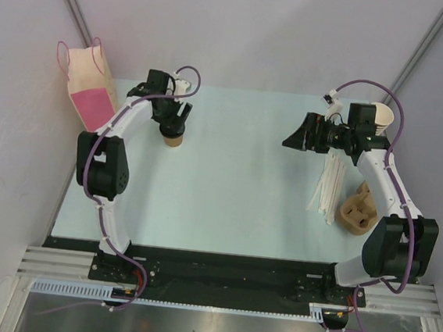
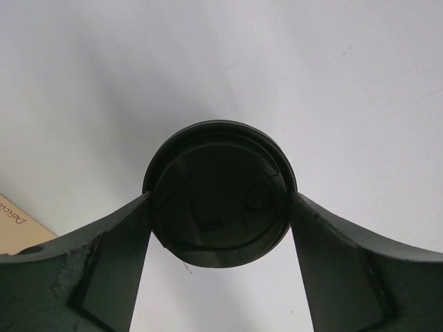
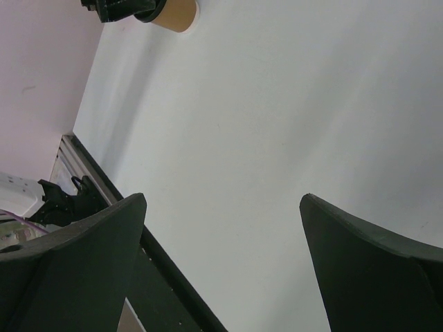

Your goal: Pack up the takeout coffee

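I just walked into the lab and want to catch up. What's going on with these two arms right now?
The left hand is opening around the takeout coffee, its fingers still at both sides of the black lid. The cup appears to stand on the table, near the paper bag with the pink panel at the far left corner. The right hand is open and empty, held above bare table. The coffee is not in the bag yet.
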Robot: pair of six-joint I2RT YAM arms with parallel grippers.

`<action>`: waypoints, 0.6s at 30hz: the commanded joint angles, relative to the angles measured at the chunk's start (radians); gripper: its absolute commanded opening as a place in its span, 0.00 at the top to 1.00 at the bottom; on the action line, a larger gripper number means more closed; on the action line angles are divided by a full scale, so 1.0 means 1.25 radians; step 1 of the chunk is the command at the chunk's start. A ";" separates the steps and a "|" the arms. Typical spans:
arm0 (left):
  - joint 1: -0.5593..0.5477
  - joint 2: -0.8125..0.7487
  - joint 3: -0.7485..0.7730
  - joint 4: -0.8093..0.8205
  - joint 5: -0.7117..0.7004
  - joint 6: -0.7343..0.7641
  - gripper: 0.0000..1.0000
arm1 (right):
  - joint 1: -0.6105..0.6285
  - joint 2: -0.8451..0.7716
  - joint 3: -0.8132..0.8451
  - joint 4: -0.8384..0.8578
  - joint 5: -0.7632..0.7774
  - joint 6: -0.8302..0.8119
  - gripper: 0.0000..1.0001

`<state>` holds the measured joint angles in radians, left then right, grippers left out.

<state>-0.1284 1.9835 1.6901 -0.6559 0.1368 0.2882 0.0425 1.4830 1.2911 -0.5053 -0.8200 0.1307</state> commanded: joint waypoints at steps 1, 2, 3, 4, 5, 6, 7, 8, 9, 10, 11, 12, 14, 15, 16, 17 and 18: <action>0.011 -0.012 -0.003 -0.010 -0.001 -0.005 0.11 | -0.003 0.003 0.022 0.008 -0.010 0.000 0.00; 0.012 -0.016 0.003 -0.013 -0.003 -0.006 0.09 | -0.003 0.002 0.022 0.009 -0.010 0.001 0.00; 0.014 -0.020 0.006 -0.019 -0.004 -0.006 0.02 | -0.003 -0.001 0.022 0.009 -0.010 0.000 0.00; 0.014 -0.023 0.011 -0.021 -0.006 -0.007 0.01 | -0.003 -0.002 0.022 0.009 -0.010 0.000 0.00; 0.016 -0.031 0.022 -0.025 -0.004 -0.007 0.01 | -0.003 -0.002 0.021 0.008 -0.010 0.000 0.00; 0.016 -0.036 0.030 -0.036 -0.004 -0.005 0.01 | -0.003 -0.005 0.022 0.008 -0.009 -0.001 0.00; 0.017 -0.042 0.038 -0.040 -0.005 -0.004 0.00 | -0.005 -0.005 0.022 0.008 -0.009 -0.001 0.00; 0.017 -0.060 0.058 -0.043 -0.003 -0.004 0.01 | -0.002 -0.007 0.022 0.008 -0.009 -0.001 0.00; 0.017 -0.071 0.068 -0.050 -0.005 -0.002 0.00 | -0.003 -0.008 0.022 0.010 -0.007 -0.003 0.00; 0.017 -0.080 0.084 -0.058 -0.001 -0.001 0.01 | -0.003 -0.013 0.022 0.009 -0.005 -0.004 0.00; 0.017 -0.088 0.119 -0.069 0.002 -0.002 0.00 | -0.003 -0.018 0.022 0.008 -0.003 -0.008 0.00; 0.017 -0.102 0.138 -0.092 0.005 -0.002 0.01 | -0.005 -0.019 0.022 0.008 0.001 -0.009 0.00; 0.017 -0.118 0.189 -0.118 0.011 0.003 0.00 | -0.007 -0.028 0.022 0.002 0.007 -0.020 0.00; 0.017 -0.142 0.198 -0.135 0.012 0.004 0.01 | -0.007 -0.032 0.024 -0.004 0.012 -0.027 0.00; 0.017 -0.157 0.201 -0.139 0.015 0.007 0.00 | -0.009 -0.035 0.023 -0.009 0.017 -0.033 0.00; 0.017 -0.172 0.199 -0.144 0.017 0.010 0.00 | -0.011 -0.044 0.024 -0.021 0.023 -0.045 0.00; 0.017 -0.200 0.199 -0.150 0.021 0.015 0.00 | -0.013 -0.049 0.024 -0.029 0.026 -0.053 0.00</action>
<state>-0.1154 1.9030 1.8721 -0.7914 0.1364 0.2890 0.0391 1.4803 1.2911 -0.5133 -0.8112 0.1139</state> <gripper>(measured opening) 0.994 0.994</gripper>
